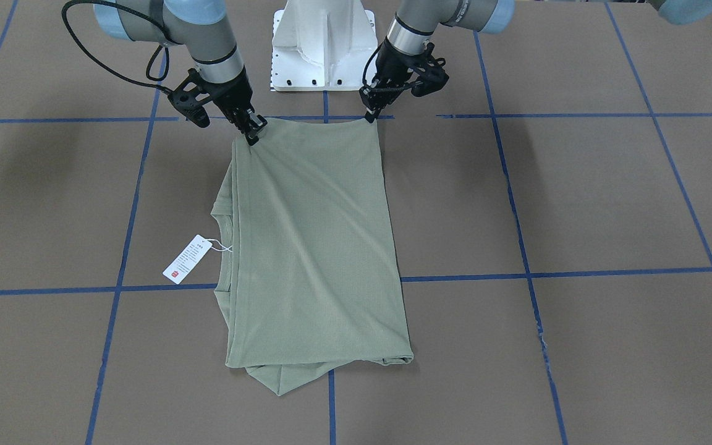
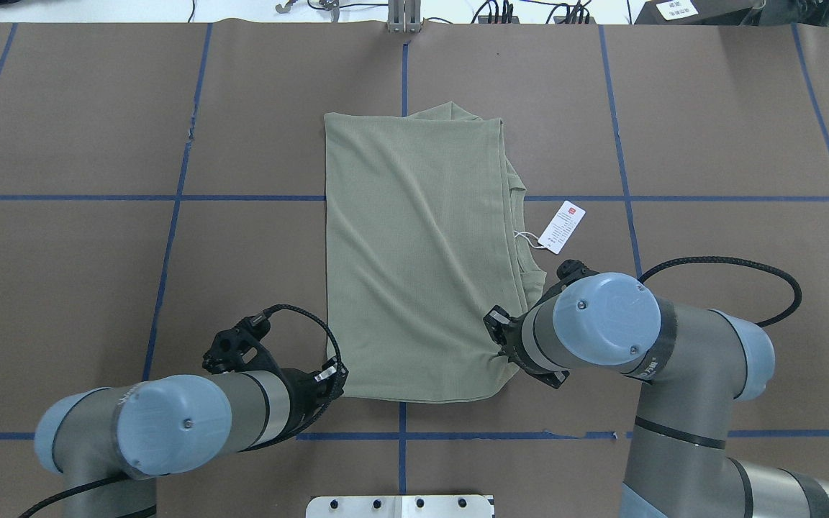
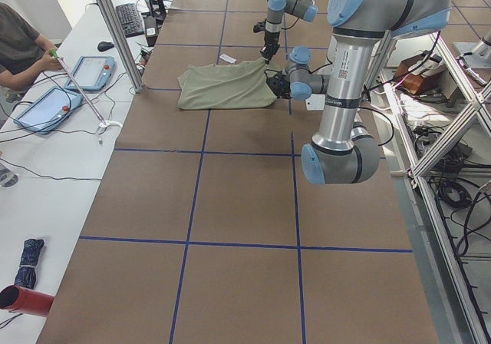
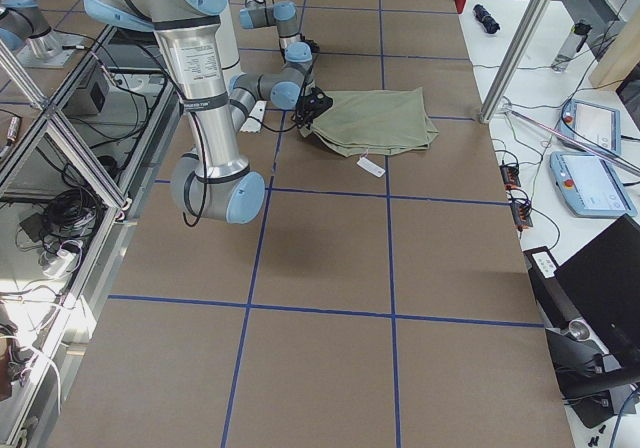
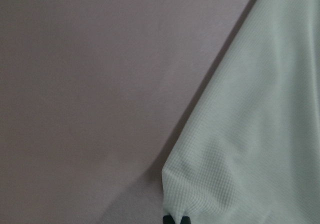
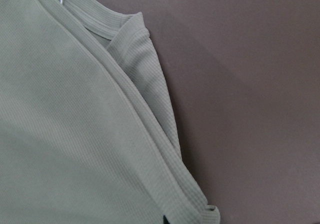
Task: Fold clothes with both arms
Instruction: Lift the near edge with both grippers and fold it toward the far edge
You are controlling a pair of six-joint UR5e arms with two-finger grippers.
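The sage-green shirt [image 1: 316, 247] lies folded into a long rectangle in the middle of the table [image 2: 62, 288], its collar and white hang tag [image 1: 187, 259] at one long side. My left gripper [image 1: 371, 117] is shut on the shirt's near corner away from the collar side, also seen in the overhead view [image 2: 334, 379]. The left wrist view shows that corner [image 5: 200, 194] pinched at the fingertips. My right gripper [image 1: 253, 136] is shut on the near corner on the collar side, where the cloth puckers [image 2: 495, 352]. The shirt's far end shows a sleeve tip sticking out.
The white pedestal base [image 1: 324, 46] stands just behind the two grippers. Blue tape lines [image 1: 578, 272] cross the brown table cover. In the exterior left view a seated person [image 3: 19, 44] and tablets [image 3: 92, 71] are at a side table beyond the left edge.
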